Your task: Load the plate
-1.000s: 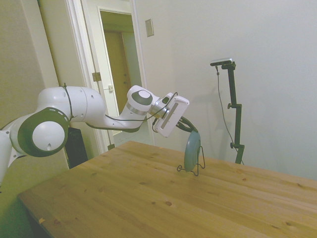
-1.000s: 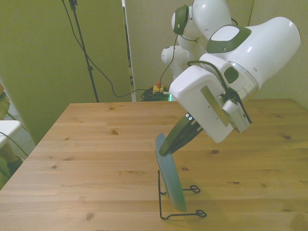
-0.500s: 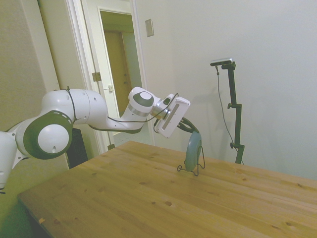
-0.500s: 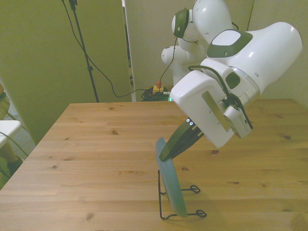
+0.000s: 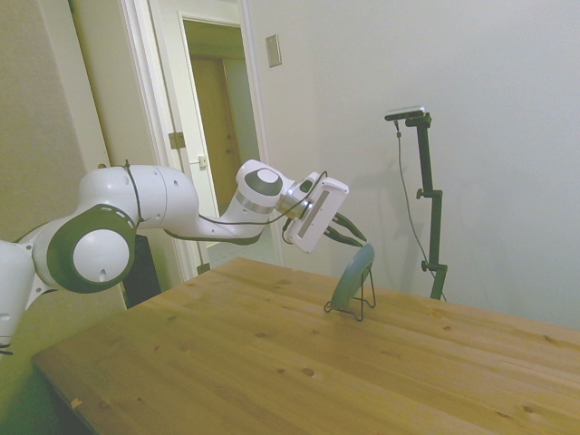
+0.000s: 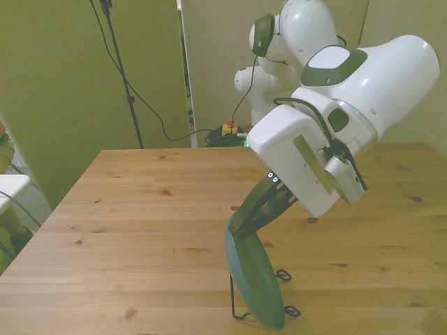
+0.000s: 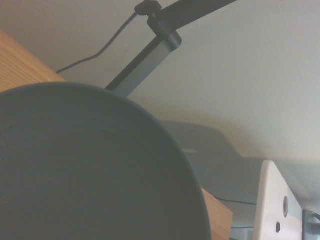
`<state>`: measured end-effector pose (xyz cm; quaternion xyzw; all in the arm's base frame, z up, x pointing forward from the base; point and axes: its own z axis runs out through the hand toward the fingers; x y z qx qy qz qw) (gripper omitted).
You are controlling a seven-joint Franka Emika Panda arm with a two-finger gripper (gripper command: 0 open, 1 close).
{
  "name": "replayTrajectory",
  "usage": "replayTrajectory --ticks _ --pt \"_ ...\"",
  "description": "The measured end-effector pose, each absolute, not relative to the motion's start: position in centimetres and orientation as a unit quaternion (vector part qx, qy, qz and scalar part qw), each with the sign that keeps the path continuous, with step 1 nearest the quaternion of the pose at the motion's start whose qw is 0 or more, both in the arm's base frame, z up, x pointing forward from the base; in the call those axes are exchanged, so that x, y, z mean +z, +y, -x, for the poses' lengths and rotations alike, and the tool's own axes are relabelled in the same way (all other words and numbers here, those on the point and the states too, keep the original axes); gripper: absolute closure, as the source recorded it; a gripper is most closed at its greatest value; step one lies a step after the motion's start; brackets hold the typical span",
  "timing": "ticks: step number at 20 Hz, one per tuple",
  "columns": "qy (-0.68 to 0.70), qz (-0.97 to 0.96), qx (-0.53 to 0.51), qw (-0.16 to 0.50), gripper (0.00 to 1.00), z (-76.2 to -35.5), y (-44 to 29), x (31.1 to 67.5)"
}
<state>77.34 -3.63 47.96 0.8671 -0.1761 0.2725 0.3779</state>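
The dull teal-green plate [image 5: 351, 276] leans on its edge in a thin black wire stand [image 5: 370, 292] near the table's far side. In the front view the plate [image 6: 255, 280] tilts toward the front view's left, with the stand [image 6: 232, 292] beneath it. My gripper [image 5: 356, 242] is open, and its dark fingers are spread just above and behind the plate's top rim. Seen from the front, the gripper [image 6: 239, 225] hovers at the rim, apparently not gripping it. Up close, the plate [image 7: 90, 170] fills much of the wrist view.
The wooden table [image 5: 272, 362] stretches wide around the stand. An open doorway [image 5: 213, 118] lies behind the arm, and a plain wall [image 5: 489, 109] stands beyond the table.
The fingers have opened and let go of the plate. It has tipped a little further back in the wire stand. The gripper has moved slightly down and forward.
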Motion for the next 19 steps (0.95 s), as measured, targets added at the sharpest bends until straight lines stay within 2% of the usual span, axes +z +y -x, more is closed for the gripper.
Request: replayTrajectory --ticks 6,10,15,19 --pt "-0.177 -0.866 0.279 0.376 0.00 -77.4 -3.5 48.6" --pt "-0.180 -0.862 0.302 0.366 0.00 -77.2 -2.3 51.5" --pt "-0.220 -0.884 0.313 0.270 0.00 -75.6 -0.2 56.5" --pt "-0.244 -0.905 0.299 0.179 0.00 -73.7 0.0 57.5"
